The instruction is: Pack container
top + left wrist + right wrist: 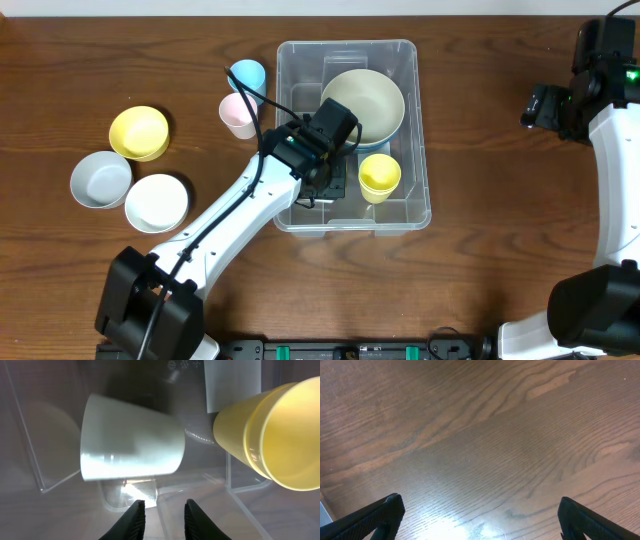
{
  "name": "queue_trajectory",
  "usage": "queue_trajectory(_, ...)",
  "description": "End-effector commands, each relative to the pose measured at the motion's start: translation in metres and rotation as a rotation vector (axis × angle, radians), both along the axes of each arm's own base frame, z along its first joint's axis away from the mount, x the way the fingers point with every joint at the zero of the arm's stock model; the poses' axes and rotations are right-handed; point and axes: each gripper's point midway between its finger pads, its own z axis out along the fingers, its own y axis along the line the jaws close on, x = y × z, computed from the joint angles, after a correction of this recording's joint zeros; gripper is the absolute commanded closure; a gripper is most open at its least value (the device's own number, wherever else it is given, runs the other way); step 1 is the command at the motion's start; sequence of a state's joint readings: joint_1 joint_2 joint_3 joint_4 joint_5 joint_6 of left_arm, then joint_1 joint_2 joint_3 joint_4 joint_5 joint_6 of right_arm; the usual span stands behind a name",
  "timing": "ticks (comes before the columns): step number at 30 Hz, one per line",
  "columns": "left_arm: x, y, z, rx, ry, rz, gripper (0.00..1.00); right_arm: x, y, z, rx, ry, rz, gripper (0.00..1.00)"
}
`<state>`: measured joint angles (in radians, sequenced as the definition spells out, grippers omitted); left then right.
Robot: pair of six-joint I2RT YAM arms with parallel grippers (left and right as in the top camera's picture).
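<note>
Container, large clear plastic rectangular bin with rounded corners [418,120]: sits mid-table on the brown wooden table [500,230], long side running away from the robot.

In it:
- large pale cream round bowl [362,105], far half
- two small yellow plastic cups [379,177], nested, mouth up, near right side, just beside the bowl
- white plastic cup [131,440], seems to lie on its side on the bin floor. Seen only in the left wrist view; the arm hides it from overhead.

Left gripper [164,510] is down inside the bin's near-left part. Jaws narrowly apart, nothing between them. White cup lies just ahead of the fingertips, apart from them, yellow cups to its right.

Right gripper [480,520] is spread wide, empty, over bare wood well right of the bin.

Left of the bin, on the table:
- light blue cup [247,76] and pink cup [238,115], next to the bin's left wall
- yellow bowl [139,133], grey-white bowl [100,179] and white bowl [157,202], clustered further left
</note>
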<state>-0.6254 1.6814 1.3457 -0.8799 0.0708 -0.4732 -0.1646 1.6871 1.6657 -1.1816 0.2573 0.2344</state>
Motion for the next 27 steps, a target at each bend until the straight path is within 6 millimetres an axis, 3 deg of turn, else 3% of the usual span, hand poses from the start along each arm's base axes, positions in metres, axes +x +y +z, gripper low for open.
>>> queue_trajectory(1,0.008,0.012,0.006,0.022,-0.035,0.023,0.72,0.0,-0.002,0.01,0.0,-0.034,-0.019,0.01)
queue_trajectory(7,0.024,0.028,0.008,0.098,-0.106,0.064,0.72,0.0,-0.002,0.01,0.0,-0.034,-0.019,0.01)
queue_trajectory(15,0.048,0.014,0.019,0.075,-0.231,-0.051,0.72,0.0,-0.002,0.01,0.0,-0.034,-0.019,0.01)
queue_trajectory(20,0.061,0.039,0.019,0.221,-0.296,0.001,0.72,0.0,-0.002,0.01,0.0,-0.034,-0.019,0.01)
queue_trajectory(27,0.065,0.044,-0.003,0.288,-0.264,0.003,0.71,0.0,-0.002,0.01,0.0,-0.034,-0.019,0.01)
